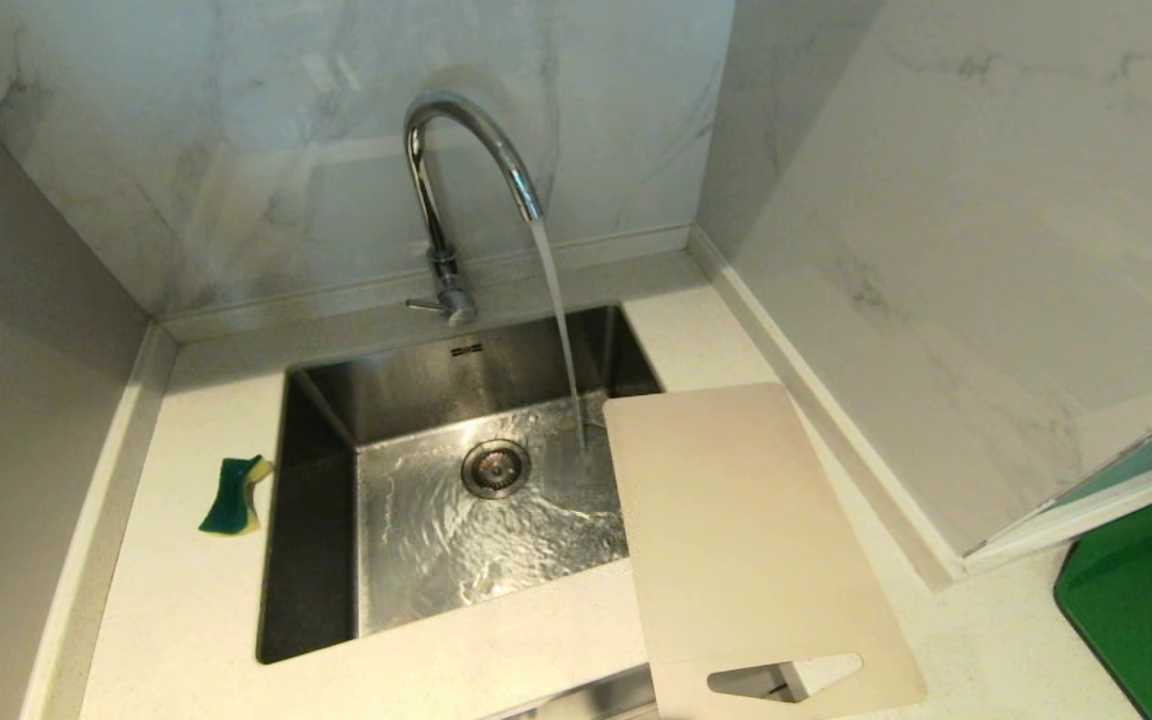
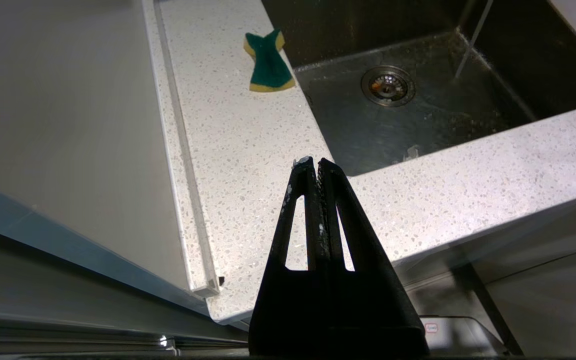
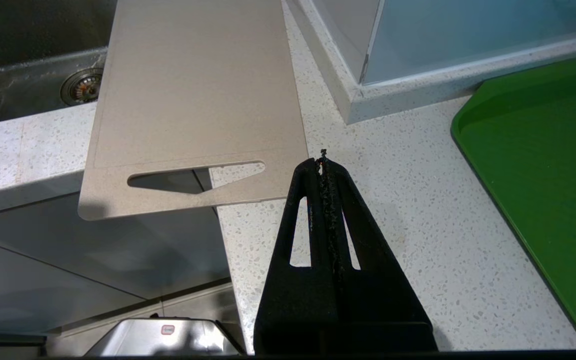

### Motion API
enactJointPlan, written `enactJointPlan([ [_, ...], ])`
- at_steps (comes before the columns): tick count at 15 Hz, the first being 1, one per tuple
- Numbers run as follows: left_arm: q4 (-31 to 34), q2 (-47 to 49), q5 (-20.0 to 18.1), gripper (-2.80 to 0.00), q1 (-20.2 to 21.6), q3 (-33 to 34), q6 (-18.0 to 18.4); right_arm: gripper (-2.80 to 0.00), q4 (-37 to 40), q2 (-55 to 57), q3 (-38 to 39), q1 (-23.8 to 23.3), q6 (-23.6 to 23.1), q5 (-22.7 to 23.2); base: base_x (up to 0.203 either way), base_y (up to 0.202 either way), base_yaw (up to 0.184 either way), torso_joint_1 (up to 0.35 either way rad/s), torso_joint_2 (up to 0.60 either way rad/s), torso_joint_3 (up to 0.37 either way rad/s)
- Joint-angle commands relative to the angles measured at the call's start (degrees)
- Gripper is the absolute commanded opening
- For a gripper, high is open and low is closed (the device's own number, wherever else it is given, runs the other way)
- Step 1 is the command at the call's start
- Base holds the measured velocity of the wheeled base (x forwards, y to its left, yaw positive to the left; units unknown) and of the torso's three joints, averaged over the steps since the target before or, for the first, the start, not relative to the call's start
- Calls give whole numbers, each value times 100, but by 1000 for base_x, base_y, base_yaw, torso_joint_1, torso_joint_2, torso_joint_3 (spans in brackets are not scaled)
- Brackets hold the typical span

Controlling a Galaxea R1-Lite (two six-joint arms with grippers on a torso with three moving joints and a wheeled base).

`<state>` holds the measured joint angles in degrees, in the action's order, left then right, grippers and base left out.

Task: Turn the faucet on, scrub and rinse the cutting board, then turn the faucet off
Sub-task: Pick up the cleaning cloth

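Observation:
The chrome gooseneck faucet (image 1: 456, 180) stands behind the steel sink (image 1: 316, 520), and a stream of water (image 1: 561, 330) runs from its spout into the basin. The pale beige cutting board (image 1: 736, 530) (image 3: 193, 90) lies flat across the sink's right rim and the counter, its handle slot overhanging the front edge. Neither arm shows in the head view. My left gripper (image 2: 314, 162) is shut and empty, held over the front counter near the sink's left corner. My right gripper (image 3: 322, 164) is shut and empty over the counter, just right of the board's handle end.
A green and yellow sponge (image 1: 234, 496) (image 2: 268, 62) lies on the counter left of the sink. A dark green flat board (image 1: 1146, 600) (image 3: 548, 180) sits at the right. Marble walls close in the back and right, and a panel wall (image 1: 16, 420) stands at the left.

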<state>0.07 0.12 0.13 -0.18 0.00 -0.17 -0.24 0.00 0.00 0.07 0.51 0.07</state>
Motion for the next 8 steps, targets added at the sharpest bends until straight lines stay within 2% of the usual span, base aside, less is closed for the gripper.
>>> enactJointPlan([
  [1,-7,-3,4,-280,-8,9,-27,-280,-2,0,9,1,2,1,0,0,0,0,0,0],
  [6,10,-10,22,-280,1,-1,14,-280,-2,0,9,1,2,1,0,0,0,0,0,0],
  [8,134,36,48,-280,9,-143,280,-280,-2,0,9,1,2,1,0,0,0,0,0,0],
])
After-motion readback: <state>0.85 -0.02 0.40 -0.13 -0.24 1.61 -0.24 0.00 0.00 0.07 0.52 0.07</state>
